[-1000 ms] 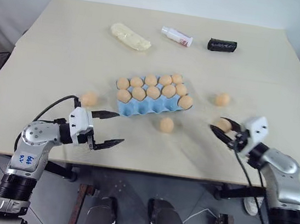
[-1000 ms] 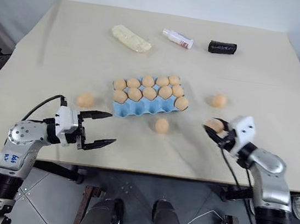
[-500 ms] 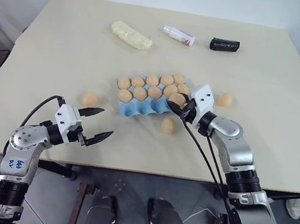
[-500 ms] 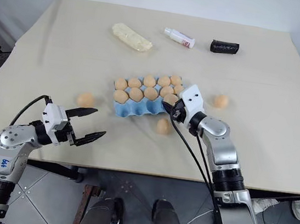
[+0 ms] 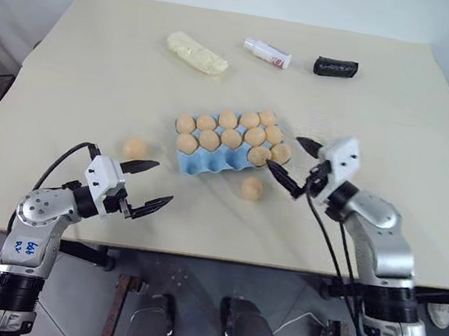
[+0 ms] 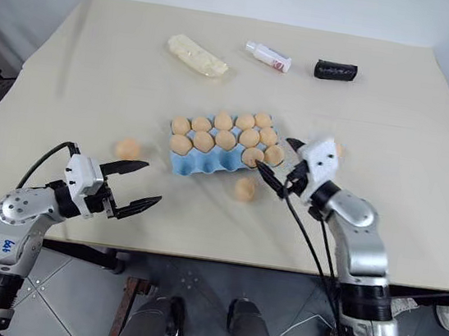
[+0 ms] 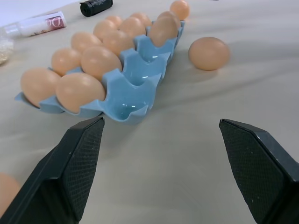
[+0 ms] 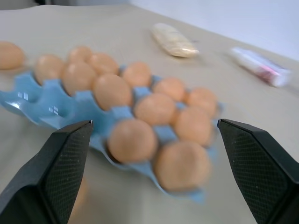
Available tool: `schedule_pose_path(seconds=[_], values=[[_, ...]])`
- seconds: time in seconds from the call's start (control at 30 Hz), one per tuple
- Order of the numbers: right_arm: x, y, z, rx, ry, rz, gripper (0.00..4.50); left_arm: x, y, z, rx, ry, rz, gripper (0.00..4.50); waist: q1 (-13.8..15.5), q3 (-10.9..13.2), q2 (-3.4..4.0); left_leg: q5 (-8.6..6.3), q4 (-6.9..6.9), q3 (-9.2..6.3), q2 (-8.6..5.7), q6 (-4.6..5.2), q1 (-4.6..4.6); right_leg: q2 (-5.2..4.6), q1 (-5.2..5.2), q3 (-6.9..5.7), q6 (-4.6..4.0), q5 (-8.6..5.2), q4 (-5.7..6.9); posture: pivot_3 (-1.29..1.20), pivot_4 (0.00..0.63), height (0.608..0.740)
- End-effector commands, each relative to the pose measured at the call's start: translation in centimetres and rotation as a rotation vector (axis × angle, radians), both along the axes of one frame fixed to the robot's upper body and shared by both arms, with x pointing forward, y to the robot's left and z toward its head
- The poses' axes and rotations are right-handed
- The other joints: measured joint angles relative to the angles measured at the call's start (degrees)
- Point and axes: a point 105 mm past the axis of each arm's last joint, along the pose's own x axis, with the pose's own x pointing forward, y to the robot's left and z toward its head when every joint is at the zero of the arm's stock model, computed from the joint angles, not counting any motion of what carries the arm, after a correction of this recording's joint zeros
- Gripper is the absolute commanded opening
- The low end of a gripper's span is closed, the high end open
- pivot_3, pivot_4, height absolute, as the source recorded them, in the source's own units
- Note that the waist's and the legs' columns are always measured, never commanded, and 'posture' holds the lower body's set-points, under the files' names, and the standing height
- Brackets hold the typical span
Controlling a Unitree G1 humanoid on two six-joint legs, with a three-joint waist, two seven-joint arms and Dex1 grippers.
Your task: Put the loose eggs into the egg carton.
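The light blue egg carton (image 5: 209, 163) lies mid-table with eggs in most of its cups. My right gripper (image 5: 287, 155) hovers at its right end, open and empty, its fingertips either side of the front-right eggs. One loose egg (image 5: 251, 188) rests just in front of the carton. A second loose egg (image 5: 134, 148) sits to the carton's left, and a third loose egg (image 7: 179, 8) lies beyond the carton's right end, mostly hidden behind my right hand. My left gripper (image 5: 162, 182) is open and empty near the table's front edge, beside the left loose egg.
At the back of the table lie a pale yellow lumpy packet (image 5: 195, 54), a white bottle (image 5: 266, 53) and a black roll (image 5: 334, 67). The table's front edge runs just under both arms.
My right gripper carried an egg from the table's right side to the carton, released it into a front cup, then opened and drew back slightly. The left gripper kept still.
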Motion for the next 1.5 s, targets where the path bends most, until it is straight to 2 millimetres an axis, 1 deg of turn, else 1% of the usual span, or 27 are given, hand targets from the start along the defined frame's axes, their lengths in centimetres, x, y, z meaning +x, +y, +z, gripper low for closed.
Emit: schedule_pose_path(seconds=[0.03,0.1,0.17,0.27,0.33,0.4,0.5,0.57,0.73,0.9,1.03,1.13,1.2,1.27,1.33,1.37,1.4,1.5], values=[[-2.0,-5.0,0.1,0.014,-0.064,-0.184,4.47,0.4,-1.0,0.6,-0.004,-0.027,-0.027,4.19,0.76,0.00,0.00,0.00,-0.01,-0.02,0.00,-0.01,0.00,0.01,0.00,0.00,0.00,0.00,-0.01,0.00,0.150,0.740],[-3.0,-7.2,-1.7,0.010,-0.052,-0.279,4.47,0.7,-1.6,0.6,-0.004,-0.028,-0.047,4.19,0.84,0.00,0.00,0.00,0.00,-0.01,0.00,-0.02,-0.01,0.04,0.02,0.01,0.00,0.00,-0.06,0.00,0.150,0.740],[-3.7,-8.5,-3.0,0.017,-0.039,-0.349,4.47,1.1,-2.0,0.6,-0.005,-0.033,-0.061,4.19,0.69,0.00,0.00,0.02,0.01,0.04,-0.03,0.01,0.04,0.04,0.05,0.05,0.04,0.02,-0.05,0.00,0.150,0.740],[-3.9,-9.2,-3.8,0.031,-0.035,-0.402,4.47,1.4,-2.3,1.0,-0.012,-0.042,-0.070,4.19,-0.02,0.01,-0.02,0.02,0.00,0.27,0.00,0.01,0.38,0.10,0.24,0.29,0.08,0.04,0.00,0.00,0.150,0.740],[-3.8,-9.4,-4.2,0.024,-0.035,-0.423,4.47,1.5,-2.3,1.1,-0.013,-0.045,-0.070,4.19,-0.56,0.01,-0.02,-0.01,0.00,0.33,0.00,-0.07,0.45,0.08,0.24,0.37,0.08,0.04,0.11,0.00,0.150,0.740],[-3.6,-9.6,-4.1,0.044,-0.041,-0.436,4.47,1.6,-2.2,1.2,-0.012,-0.049,-0.068,4.19,-0.89,0.01,-0.02,-0.03,0.00,0.32,-0.01,-0.16,0.49,0.08,0.25,0.38,0.08,0.05,0.14,0.00,0.150,0.740],[-2.7,-9.6,-3.7,0.039,-0.052,-0.426,4.47,1.7,-2.0,1.4,-0.016,-0.055,-0.055,4.19,-0.95,0.01,-0.02,0.04,0.00,0.33,0.01,-0.07,0.50,0.09,0.25,0.38,0.08,0.05,0.15,0.00,0.150,0.740],[-1.6,-9.4,-3.1,0.037,-0.053,-0.423,4.47,1.7,-1.8,1.4,-0.016,-0.056,-0.050,4.19,-0.91,0.01,-0.02,0.08,0.00,0.34,0.00,-0.01,0.49,0.08,0.23,0.40,0.09,0.05,0.15,0.00,0.150,0.740],[2.6,-9.3,-1.4,0.056,0.000,-0.481,4.47,1.5,-1.6,1.5,-0.021,-0.063,-0.030,4.19,-0.90,0.01,-0.02,0.08,-0.01,0.35,-0.01,-0.01,0.48,0.06,0.20,0.41,0.09,0.05,0.15,0.00,0.150,0.740],[6.6,-8.4,0.2,0.076,0.045,-0.488,4.47,1.4,-1.7,1.5,-0.026,-0.068,-0.021,4.19,-0.85,0.01,-0.02,0.09,-0.05,0.34,0.00,-0.02,0.44,0.07,0.15,0.39,0.06,0.03,0.13,0.00,0.150,0.740],[9.2,-8.0,0.6,0.061,0.082,-0.530,4.47,1.3,-1.6,1.6,-0.030,-0.074,-0.010,4.19,-0.93,0.02,-0.01,0.07,-0.05,0.43,0.00,0.00,0.38,0.06,0.08,0.44,0.06,0.03,0.10,0.00,0.150,0.740],[10.6,-8.5,0.2,0.066,0.118,-0.602,4.47,1.2,-1.5,1.6,-0.031,-0.078,-0.001,4.19,-0.98,0.02,-0.01,0.06,-0.05,0.46,0.01,-0.02,0.36,0.07,0.04,0.46,0.06,0.03,0.08,0.00,0.150,0.740],[11.0,-8.8,0.0,0.072,0.135,-0.640,4.47,1.1,-1.5,1.7,-0.032,-0.080,0.003,4.19,-0.93,0.02,-0.01,0.07,-0.06,0.47,0.01,-0.04,0.35,0.08,0.02,0.47,0.06,0.03,0.07,0.00,0.150,0.740],[11.5,-8.2,-0.3,0.096,0.158,-0.628,4.47,0.9,-1.3,1.7,-0.034,-0.084,0.015,4.19,-0.99,0.02,0.00,0.07,-0.06,0.47,0.01,-0.05,0.33,0.08,0.02,0.47,0.06,0.03,0.05,0.00,0.150,0.740],[11.8,-7.1,-0.6,0.107,0.175,-0.579,4.47,0.8,-1.1,1.7,-0.034,-0.083,0.022,4.19,-1.07,0.02,0.00,0.07,-0.05,0.54,0.00,-0.05,0.33,0.07,0.01,0.52,0.07,0.03,0.04,0.00,0.150,0.740],[11.8,-6.7,-0.7,0.108,0.181,-0.568,4.12,0.7,-1.1,1.7,-0.034,-0.082,0.023,4.19,-1.19,0.02,0.00,0.07,-0.05,0.55,0.00,-0.05,0.33,0.07,0.01,0.54,0.08,0.03,0.04,0.00,0.150,0.740],[11.8,-6.5,-0.9,0.109,0.189,-0.556,3.96,0.7,-1.1,1.7,-0.034,-0.081,0.024,4.19,-1.30,0.02,0.00,0.07,-0.05,0.58,0.01,-0.06,0.33,0.07,0.00,0.56,0.08,0.04,0.04,0.00,0.150,0.740],[11.7,-6.1,-0.8,0.124,0.185,-0.531,2.96,0.7,-1.1,1.7,-0.033,-0.083,0.028,4.19,-1.32,0.03,0.01,0.06,-0.05,0.58,0.04,-0.08,0.33,0.11,-0.01,0.55,0.08,0.04,0.07,0.00,0.150,0.740]])
